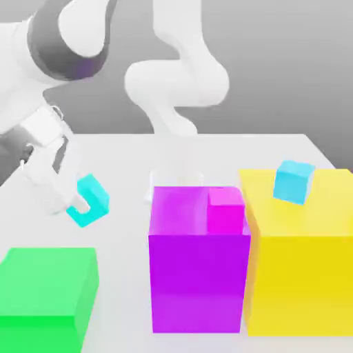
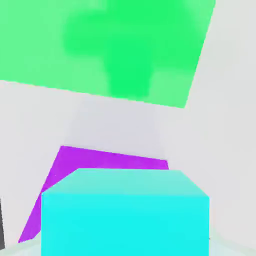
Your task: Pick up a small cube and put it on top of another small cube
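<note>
Gripping a small cyan cube (image 1: 92,201), the gripper (image 1: 77,203) is working over on the exterior view's left of the purple block (image 1: 198,283), and that purple block is serving as our landmark! The fingers are closing on the cube, standing only as far apart as its sides are allowing, and they are holding it tilted, well apart from the purple block.

Counting up the big blocks now, we are getting three: the purple one itself, the yellow block (image 1: 300,286) sitting just beside it on the exterior view's right, and the green block (image 1: 38,283) lying apart from it on the exterior view's left. Counting the small cubes, we are getting three again: two cyan, one magenta. The magenta cube (image 1: 225,210) is resting right on top of the purple block. The second cyan cube (image 1: 293,183) is sitting to the exterior view's right of the purple block, up on the yellow top, and it is showing its faces at an angle.

Over to the hand view, where the gripped cube is looming large and partly covering the purple block, while a darker patch is falling across the green surface. One white arm (image 1: 176,83) is standing behind the purple block, and a pale table (image 1: 124,276) is spreading around it.
</note>
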Motion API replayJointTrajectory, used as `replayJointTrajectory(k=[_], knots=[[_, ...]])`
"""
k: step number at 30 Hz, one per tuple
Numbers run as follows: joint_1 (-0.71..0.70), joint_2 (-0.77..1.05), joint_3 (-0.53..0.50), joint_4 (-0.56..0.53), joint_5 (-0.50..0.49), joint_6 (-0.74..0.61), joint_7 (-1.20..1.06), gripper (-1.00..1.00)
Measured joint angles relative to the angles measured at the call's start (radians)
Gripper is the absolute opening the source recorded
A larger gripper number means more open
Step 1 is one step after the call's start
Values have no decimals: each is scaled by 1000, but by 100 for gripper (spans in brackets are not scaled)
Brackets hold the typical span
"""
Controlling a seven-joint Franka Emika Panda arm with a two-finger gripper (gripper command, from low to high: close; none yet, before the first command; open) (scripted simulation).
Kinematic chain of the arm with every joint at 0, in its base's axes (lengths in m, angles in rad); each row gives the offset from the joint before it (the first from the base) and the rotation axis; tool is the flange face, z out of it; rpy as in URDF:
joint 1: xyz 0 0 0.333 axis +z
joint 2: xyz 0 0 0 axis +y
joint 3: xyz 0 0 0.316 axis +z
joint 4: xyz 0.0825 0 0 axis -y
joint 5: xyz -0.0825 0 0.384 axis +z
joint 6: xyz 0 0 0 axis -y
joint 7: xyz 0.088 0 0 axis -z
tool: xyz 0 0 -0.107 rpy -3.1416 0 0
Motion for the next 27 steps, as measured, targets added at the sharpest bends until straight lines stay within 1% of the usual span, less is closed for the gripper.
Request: replayJointTrajectory(k=[3,18,20,23,24,27], knots=[[40,-47,38,15,-56,-19,-127,-100],[303,-220,282,51,-337,5,-714,-100],[335,-206,304,27,-347,60,-757,-100],[342,-164,308,-47,-349,182,-772,-100],[342,-155,309,-63,-348,208,-774,100],[342,-155,309,-63,-348,208,-774,100]])
